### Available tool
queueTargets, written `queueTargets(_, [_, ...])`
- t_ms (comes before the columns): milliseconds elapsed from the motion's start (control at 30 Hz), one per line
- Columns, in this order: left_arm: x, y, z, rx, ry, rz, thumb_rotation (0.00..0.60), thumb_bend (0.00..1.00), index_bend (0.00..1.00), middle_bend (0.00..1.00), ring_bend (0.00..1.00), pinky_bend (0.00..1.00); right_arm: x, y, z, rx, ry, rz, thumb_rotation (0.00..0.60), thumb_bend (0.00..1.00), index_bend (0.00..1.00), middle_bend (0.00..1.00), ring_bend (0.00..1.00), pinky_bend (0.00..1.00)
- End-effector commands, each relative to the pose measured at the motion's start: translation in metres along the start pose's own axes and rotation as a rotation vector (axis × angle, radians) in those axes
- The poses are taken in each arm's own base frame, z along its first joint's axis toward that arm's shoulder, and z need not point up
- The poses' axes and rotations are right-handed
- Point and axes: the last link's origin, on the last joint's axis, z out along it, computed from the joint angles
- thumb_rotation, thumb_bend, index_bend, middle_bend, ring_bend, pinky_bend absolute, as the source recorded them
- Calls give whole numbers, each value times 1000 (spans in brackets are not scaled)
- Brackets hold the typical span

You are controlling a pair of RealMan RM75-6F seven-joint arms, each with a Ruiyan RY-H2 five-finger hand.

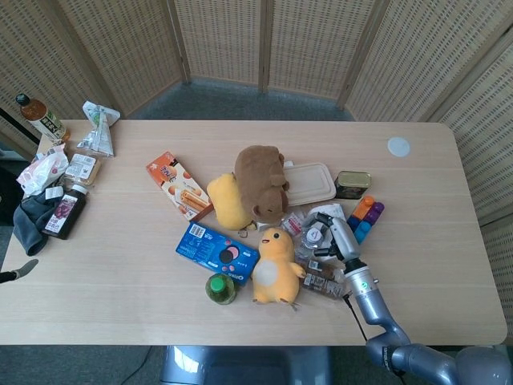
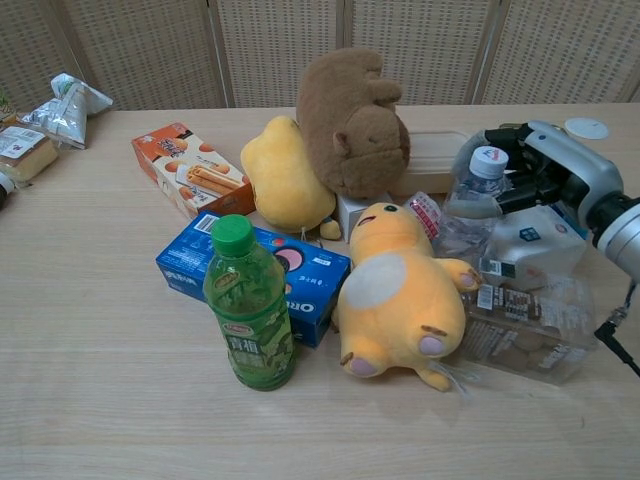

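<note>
My right hand (image 2: 548,172) (image 1: 340,236) wraps its fingers around the upper part of a clear water bottle (image 2: 466,205) (image 1: 312,235) with a white cap, which leans in the pile. The bottle sits between a yellow duck plush (image 2: 392,296) and a white carton (image 2: 530,247). A clear pack of biscuits (image 2: 522,325) lies just in front of the hand. Only a grey tip of my left hand (image 1: 18,273) shows at the table's left edge, far from the pile; its fingers are hidden.
A brown plush (image 2: 350,120), a yellow plush (image 2: 285,182), a blue Oreo box (image 2: 252,268), a green tea bottle (image 2: 250,322) and an orange biscuit box (image 2: 188,172) crowd the middle. A clear lidded tub (image 1: 309,183), a tin (image 1: 353,184) and coloured blocks (image 1: 365,218) lie behind the hand. Snacks line the left edge.
</note>
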Motion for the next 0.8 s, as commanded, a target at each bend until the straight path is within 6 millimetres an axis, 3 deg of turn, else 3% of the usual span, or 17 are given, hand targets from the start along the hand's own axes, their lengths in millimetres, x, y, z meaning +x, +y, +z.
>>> queueTargets(33, [1, 0, 0, -1, 0, -5, 600, 0, 0, 0, 0, 0, 0, 0, 0, 8, 23, 6, 600, 58, 597, 720, 515, 762])
queueTargets(333, [1, 1, -2, -9, -8, -17, 600, 0, 0, 0, 0, 0, 8, -18, -1, 82, 77, 10, 600, 73, 660, 773, 550, 792])
queueTargets(633, [1, 3, -3, -22, -21, -30, 600, 0, 0, 0, 0, 0, 27, -66, 4, 191, 128, -7, 600, 79, 660, 778, 550, 792])
queueTargets(800, [2, 5, -5, -31, -31, -46, 600, 0, 0, 0, 0, 0, 38, -104, 10, 249, 152, -33, 600, 81, 659, 777, 550, 792])
